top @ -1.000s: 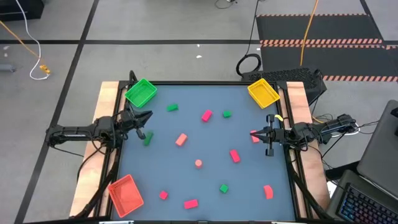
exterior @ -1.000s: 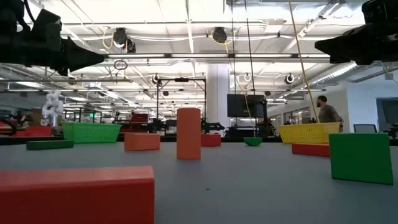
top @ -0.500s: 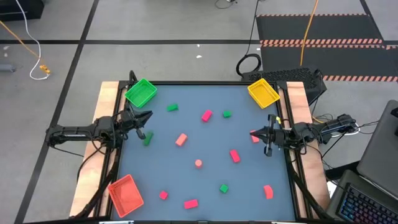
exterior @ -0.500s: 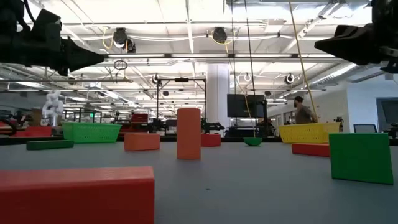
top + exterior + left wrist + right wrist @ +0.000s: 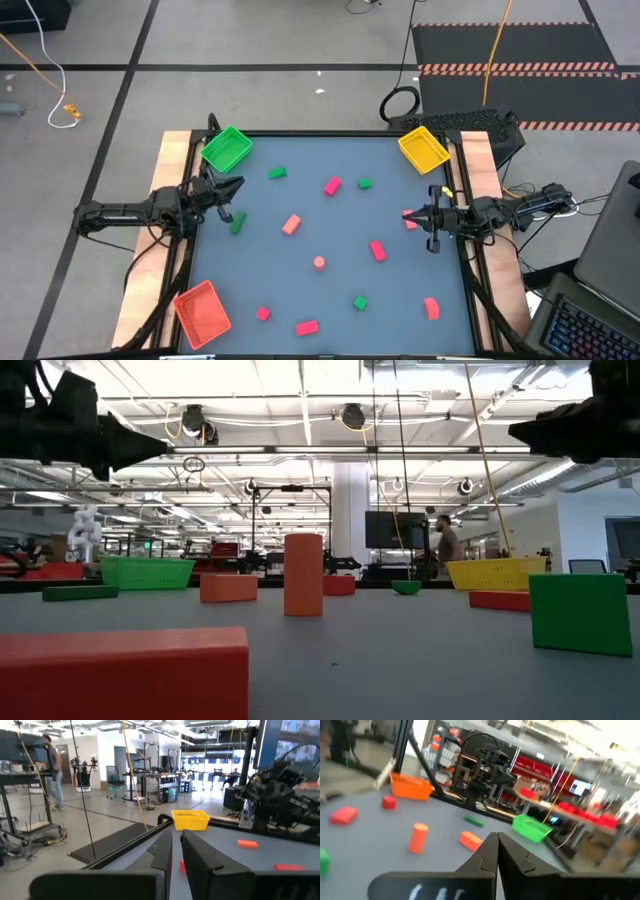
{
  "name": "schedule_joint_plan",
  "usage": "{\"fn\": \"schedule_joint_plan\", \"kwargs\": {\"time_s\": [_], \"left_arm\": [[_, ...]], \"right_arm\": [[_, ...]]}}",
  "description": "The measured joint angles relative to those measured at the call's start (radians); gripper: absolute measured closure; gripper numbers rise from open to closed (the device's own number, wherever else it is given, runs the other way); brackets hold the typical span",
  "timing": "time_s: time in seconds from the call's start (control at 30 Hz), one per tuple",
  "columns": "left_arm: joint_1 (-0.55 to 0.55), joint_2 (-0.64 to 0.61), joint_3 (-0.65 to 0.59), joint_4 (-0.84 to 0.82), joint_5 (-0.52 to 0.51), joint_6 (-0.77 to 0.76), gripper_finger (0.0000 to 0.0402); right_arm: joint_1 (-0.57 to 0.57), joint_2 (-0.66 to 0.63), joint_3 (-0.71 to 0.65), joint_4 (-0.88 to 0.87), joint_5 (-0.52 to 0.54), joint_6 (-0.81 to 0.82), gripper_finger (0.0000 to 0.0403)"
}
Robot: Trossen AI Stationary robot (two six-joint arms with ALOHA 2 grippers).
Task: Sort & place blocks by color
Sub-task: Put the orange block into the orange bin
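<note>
Hovering at the table's left edge, left gripper (image 5: 232,185), fingers pressed nearly together on nothing, only a thin slit showing between them in the left wrist view, high above and to the side of a dark green bar block (image 5: 237,224). Poised at the right edge, right gripper (image 5: 417,215), fingers pressed together and empty, high above a pink-red block (image 5: 410,223). Scattered across the grey-blue tabletop (image 5: 330,290): green blocks (image 5: 277,173), pink-red pieces (image 5: 332,185), salmon-orange bars (image 5: 291,224), and a round salmon one (image 5: 318,263) near the middle. Sitting at the corners: green open tray (image 5: 226,148) far left, yellow tray (image 5: 423,149) far right, red tray (image 5: 203,312) near left.
</note>
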Motion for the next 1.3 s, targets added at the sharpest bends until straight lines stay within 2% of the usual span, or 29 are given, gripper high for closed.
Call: {"fn": "schedule_joint_plan", "kwargs": {"time_s": [0.2,0.3,0.37,0.47,0.7,0.83,1.0,1.1,1.2,1.3], "left_arm": [[0.0,0.0,0.0,0.001,0.0,-0.217,0.0355],[0.0,0.0,0.0,0.001,0.0,-0.333,0.0355],[0.0,0.0,0.0,0.001,0.0,-0.379,0.0355],[0.0,0.0,0.0,0.004,0.0,-0.387,0.0355],[0.0,0.0,0.0,-0.013,0.0,-0.346,0.0355],[0.0,0.001,0.0,-0.027,0.001,-0.35,0.0355],[0.0,0.001,0.0,0.026,0.0,-0.277,0.0355],[0.0,0.001,0.0,0.042,0.0,-0.216,0.0345],[0.002,0.013,0.023,0.014,0.0,-0.195,0.0307],[0.004,0.057,0.07,-0.022,-0.008,-0.192,0.0246]], "right_arm": [[0.0,0.0,0.0,0.0,0.0,0.426,0.0403],[0.0,0.0,0.0,0.0,0.0,0.573,0.0403],[0.0,0.0,0.0,0.0,0.001,0.583,0.0403],[-0.002,0.0,0.0,0.017,0.011,0.5,0.0403],[-0.002,0.007,0.0,0.05,0.123,0.415,0.0395],[-0.002,0.042,0.0,0.062,0.206,0.389,0.0348],[-0.003,0.128,0.007,0.185,0.33,0.39,0.0244],[-0.004,0.204,0.057,0.158,0.423,0.38,0.0189],[-0.021,0.312,0.174,0.114,0.494,0.392,0.016],[-0.059,0.447,0.316,-0.035,0.532,0.446,0.0153]]}}
